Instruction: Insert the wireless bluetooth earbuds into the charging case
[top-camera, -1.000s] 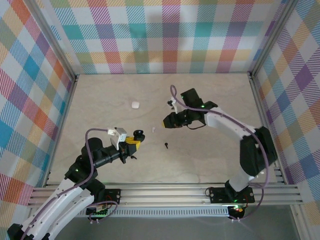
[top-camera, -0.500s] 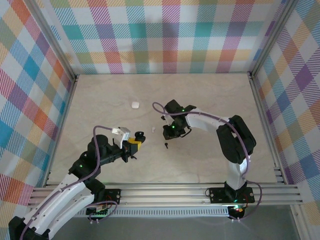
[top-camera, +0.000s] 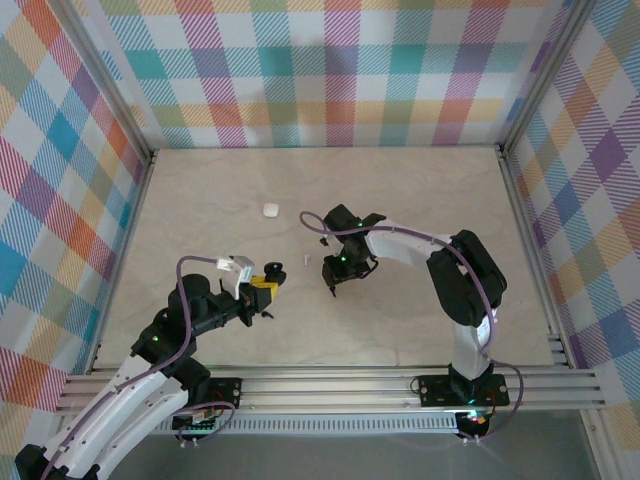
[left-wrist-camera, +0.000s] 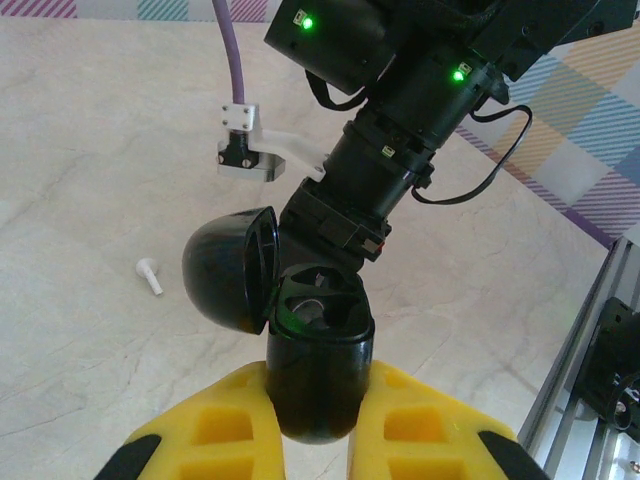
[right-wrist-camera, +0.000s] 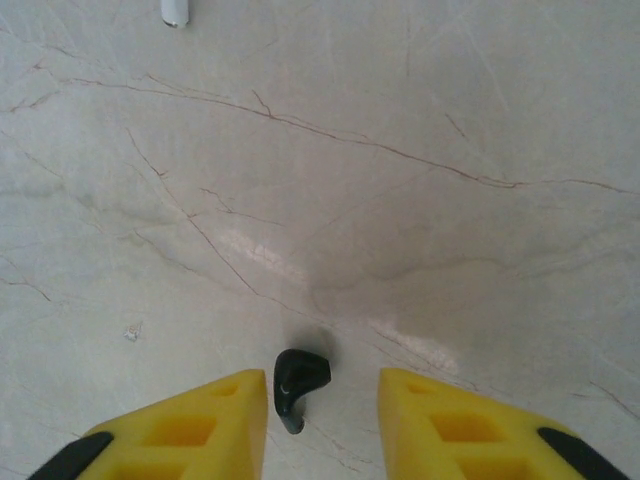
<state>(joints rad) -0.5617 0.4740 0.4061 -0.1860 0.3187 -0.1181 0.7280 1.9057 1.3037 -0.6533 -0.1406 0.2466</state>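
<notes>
Left hand (left-wrist-camera: 318, 405) clamped tight, right hand (right-wrist-camera: 322, 400) parted.

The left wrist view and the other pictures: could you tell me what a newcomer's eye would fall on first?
First, the black charging case with its lid flipped open, clamped by the left gripper in the middle of the left wrist view. Next, the black earbud lying on the marble-patterned table, inside the open right gripper. Bright plaid walls surround the table.

Bright even light, soft shadows, faint sheen on table (right-wrist-camera: 420, 330), sharp focus
</notes>
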